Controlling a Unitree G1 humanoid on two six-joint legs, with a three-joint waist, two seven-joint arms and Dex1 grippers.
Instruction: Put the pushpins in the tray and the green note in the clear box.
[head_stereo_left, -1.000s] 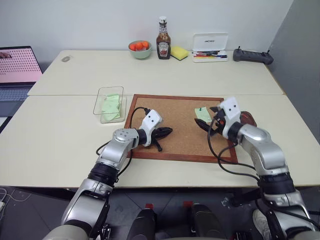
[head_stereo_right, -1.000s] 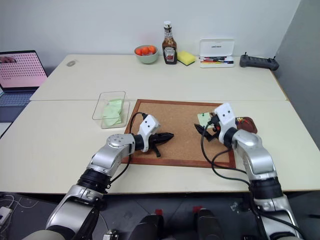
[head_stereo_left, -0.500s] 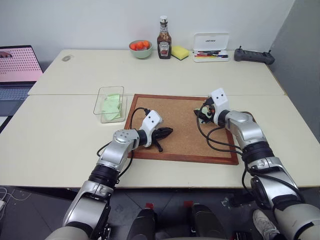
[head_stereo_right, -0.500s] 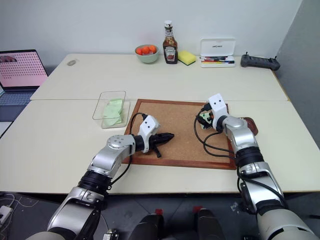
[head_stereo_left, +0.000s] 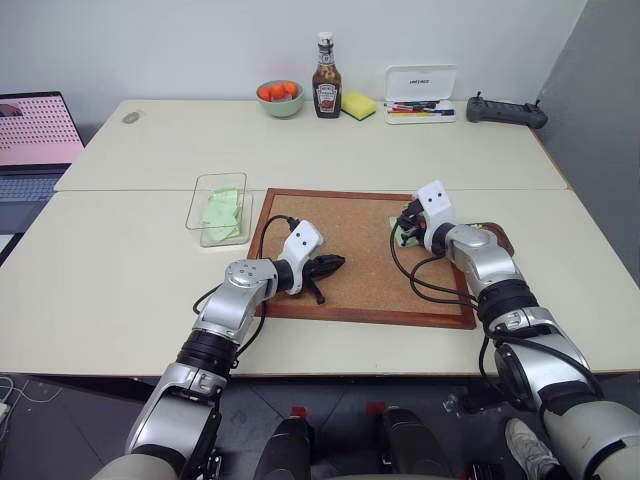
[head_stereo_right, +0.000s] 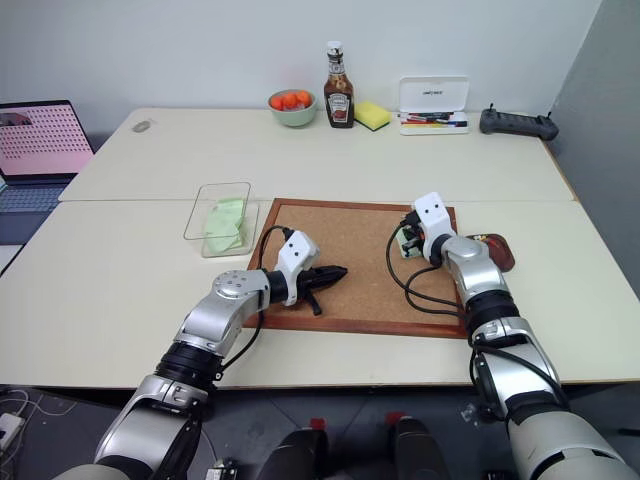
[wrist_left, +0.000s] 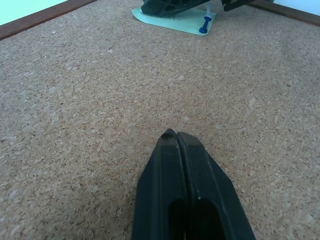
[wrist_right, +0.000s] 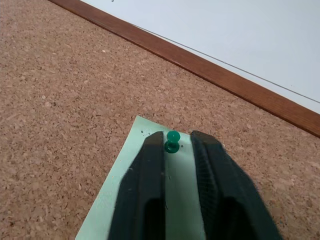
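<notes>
— Starting from the left: the clear box (head_stereo_left: 219, 208) sits beside the corkboard (head_stereo_left: 350, 290) with pale green paper already inside. See the left gripper (wrist_left: 176, 137)?

— Yes, fingers pressed together, empty, low over bare cork.

— Further right, the green note (wrist_right: 165, 190) lies on the board, a green pushpin (wrist_right: 173, 140) stuck in it, a blue pushpin (wrist_left: 205, 24) too.

— And the right gripper (wrist_right: 176, 145)?

— Its fingers flank the green pin, a slight gap either side. The tray (head_stereo_right: 496, 248) lies just past the board's right edge.
</notes>
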